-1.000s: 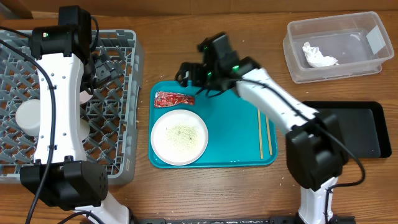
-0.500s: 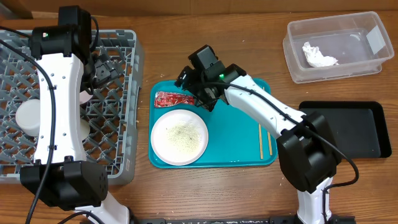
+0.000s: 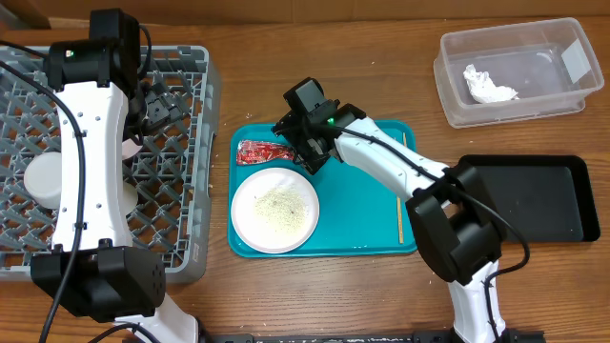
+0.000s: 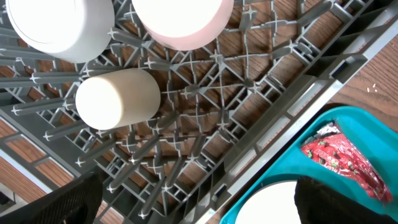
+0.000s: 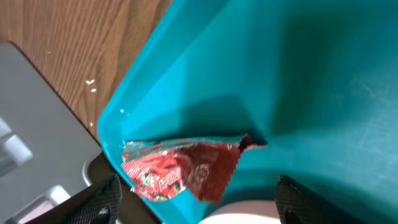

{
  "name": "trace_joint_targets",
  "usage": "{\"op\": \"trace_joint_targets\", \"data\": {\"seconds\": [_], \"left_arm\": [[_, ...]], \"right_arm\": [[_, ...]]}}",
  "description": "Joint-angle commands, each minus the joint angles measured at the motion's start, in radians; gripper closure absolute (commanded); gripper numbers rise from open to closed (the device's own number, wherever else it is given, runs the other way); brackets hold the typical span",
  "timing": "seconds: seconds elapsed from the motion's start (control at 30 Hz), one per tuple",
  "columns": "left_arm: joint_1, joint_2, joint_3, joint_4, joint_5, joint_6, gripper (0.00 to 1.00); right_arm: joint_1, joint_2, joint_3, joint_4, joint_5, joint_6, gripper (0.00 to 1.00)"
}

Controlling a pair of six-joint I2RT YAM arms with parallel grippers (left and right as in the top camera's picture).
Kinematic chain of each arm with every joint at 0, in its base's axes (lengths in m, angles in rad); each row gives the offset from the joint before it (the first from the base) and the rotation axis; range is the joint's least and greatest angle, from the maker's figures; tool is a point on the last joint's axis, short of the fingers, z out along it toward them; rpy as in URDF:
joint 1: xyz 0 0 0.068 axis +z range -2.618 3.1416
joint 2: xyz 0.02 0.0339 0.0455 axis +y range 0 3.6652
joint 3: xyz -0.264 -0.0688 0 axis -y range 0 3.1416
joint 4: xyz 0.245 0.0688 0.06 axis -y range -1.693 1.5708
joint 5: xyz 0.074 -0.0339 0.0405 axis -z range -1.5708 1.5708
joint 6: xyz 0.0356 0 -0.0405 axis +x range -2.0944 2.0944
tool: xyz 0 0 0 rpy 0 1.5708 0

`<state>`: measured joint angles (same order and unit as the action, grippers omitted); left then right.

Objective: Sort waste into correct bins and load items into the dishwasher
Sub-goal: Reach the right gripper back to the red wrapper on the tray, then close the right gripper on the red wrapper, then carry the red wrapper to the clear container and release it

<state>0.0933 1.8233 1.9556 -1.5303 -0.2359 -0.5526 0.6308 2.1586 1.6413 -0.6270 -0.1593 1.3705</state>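
Note:
The red foil wrapper (image 3: 264,151) lies at the far left of the teal tray (image 3: 357,214). My right gripper (image 3: 303,152) is open just above the wrapper's right end, and the wrapper (image 5: 180,169) sits between its fingers (image 5: 199,208). The large white plate (image 3: 274,210) with rice-like crumbs lies beside it, and two chopsticks (image 3: 401,202) lie on the tray's right. The white tissue (image 3: 488,86) lies in the clear tub (image 3: 562,40). My left gripper (image 3: 157,105) hangs open and empty over the grey dish rack (image 3: 186,224), which holds three cups or bowls.
The black tray (image 3: 543,200) sits at the right, below the clear tub. The rack's right wall runs close beside the teal tray's left edge. A few white crumbs (image 5: 91,82) lie on the wood between them.
My right gripper has turned and come down from the tray's far edge to the wrapper's right end. The left arm has not moved.

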Motion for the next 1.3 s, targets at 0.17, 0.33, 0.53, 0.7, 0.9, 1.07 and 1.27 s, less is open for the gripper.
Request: {"op": "trace_joint_targets", "data": {"seconds": [0.17,0.33,0.53,0.7,0.9,1.07,1.27], "left_arm": [[0.006,-0.028,0.002,0.001,0.000,-0.024,0.00],[0.006,-0.028,0.002,0.001,0.000,-0.024,0.00],[0.006,-0.028,0.002,0.001,0.000,-0.024,0.00],[0.006,-0.028,0.002,0.001,0.000,-0.024,0.00],[0.006,-0.028,0.002,0.001,0.000,-0.024,0.00],[0.006,-0.028,0.002,0.001,0.000,-0.024,0.00],[0.006,-0.028,0.002,0.001,0.000,-0.024,0.00]], "right_arm": [[0.010,0.013,-0.002,0.020,0.004,0.021,0.22],[0.010,0.035,-0.002,0.041,0.040,0.025,0.30],[0.010,0.076,-0.002,0.066,0.027,0.025,0.36],[0.010,0.076,-0.002,0.070,0.023,0.017,0.63],[-0.027,0.047,0.008,0.060,0.009,-0.060,0.96],[-0.152,-0.093,0.058,0.027,0.010,-0.273,0.96],[-0.378,-0.252,0.083,0.006,0.057,-0.408,0.96]]}}
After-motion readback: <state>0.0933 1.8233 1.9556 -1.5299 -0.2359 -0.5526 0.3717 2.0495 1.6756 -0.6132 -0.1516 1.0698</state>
